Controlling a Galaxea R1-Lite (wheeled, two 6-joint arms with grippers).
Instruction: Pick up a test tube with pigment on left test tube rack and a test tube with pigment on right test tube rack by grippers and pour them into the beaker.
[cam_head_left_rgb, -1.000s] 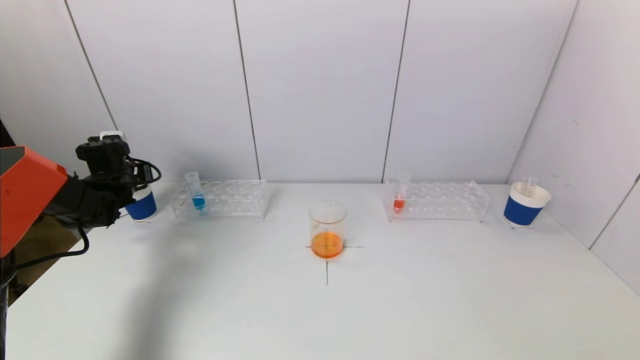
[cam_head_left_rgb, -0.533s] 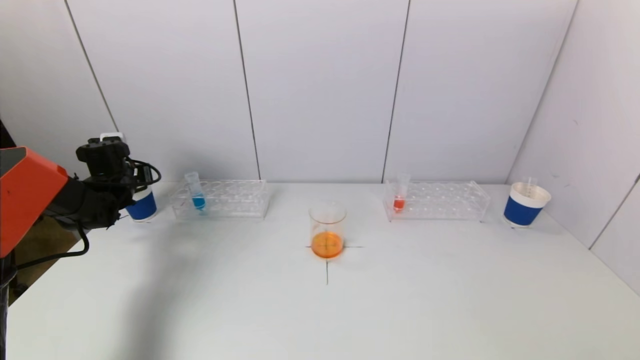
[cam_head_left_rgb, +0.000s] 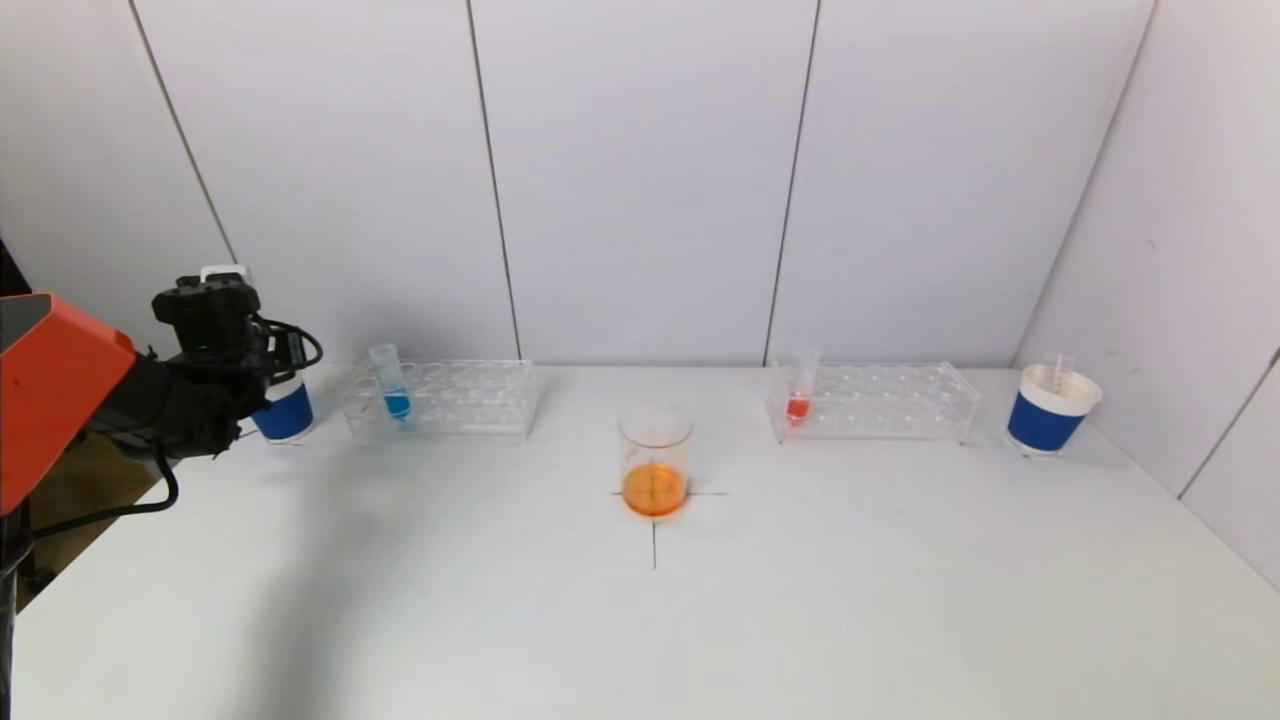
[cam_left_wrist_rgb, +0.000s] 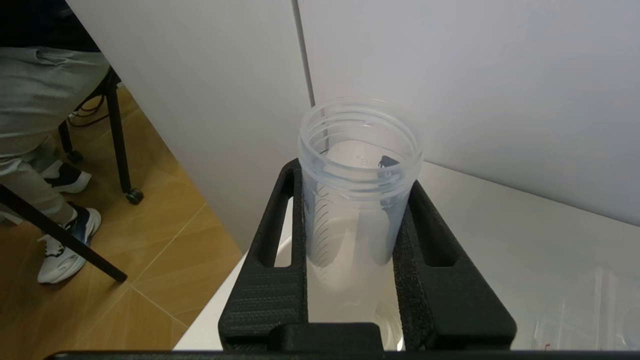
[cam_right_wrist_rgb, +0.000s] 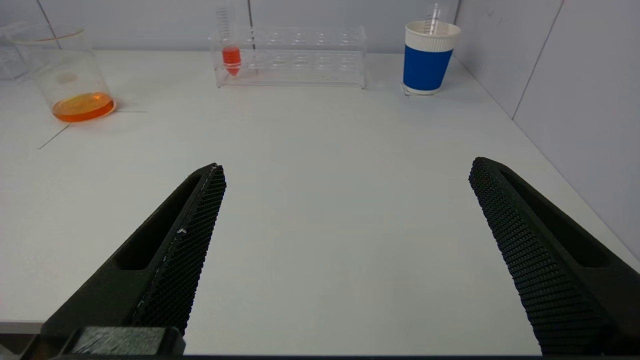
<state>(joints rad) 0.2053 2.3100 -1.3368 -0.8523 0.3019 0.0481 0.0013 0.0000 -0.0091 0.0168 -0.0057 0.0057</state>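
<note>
My left gripper (cam_left_wrist_rgb: 356, 180) is shut on an empty clear graduated test tube (cam_left_wrist_rgb: 357, 150), held upright over the left blue paper cup (cam_head_left_rgb: 285, 412) at the table's far left. In the head view this gripper (cam_head_left_rgb: 258, 385) is mostly hidden behind its wrist. A tube with blue pigment (cam_head_left_rgb: 391, 385) stands in the left clear rack (cam_head_left_rgb: 470, 400). A tube with red pigment (cam_head_left_rgb: 800, 388) stands in the right clear rack (cam_head_left_rgb: 890, 400). The beaker (cam_head_left_rgb: 655, 460) with orange liquid stands at the table's centre. My right gripper (cam_right_wrist_rgb: 345, 170) is open and empty, well above the near right of the table, out of the head view.
A second blue paper cup (cam_head_left_rgb: 1050, 410) holding a clear tube stands at the far right, near the side wall. White walls close the back and right. The table's left edge lies just beside the left cup, with floor and a chair beyond.
My left arm has sunk very slightly over the left cup. Nothing else has moved.
</note>
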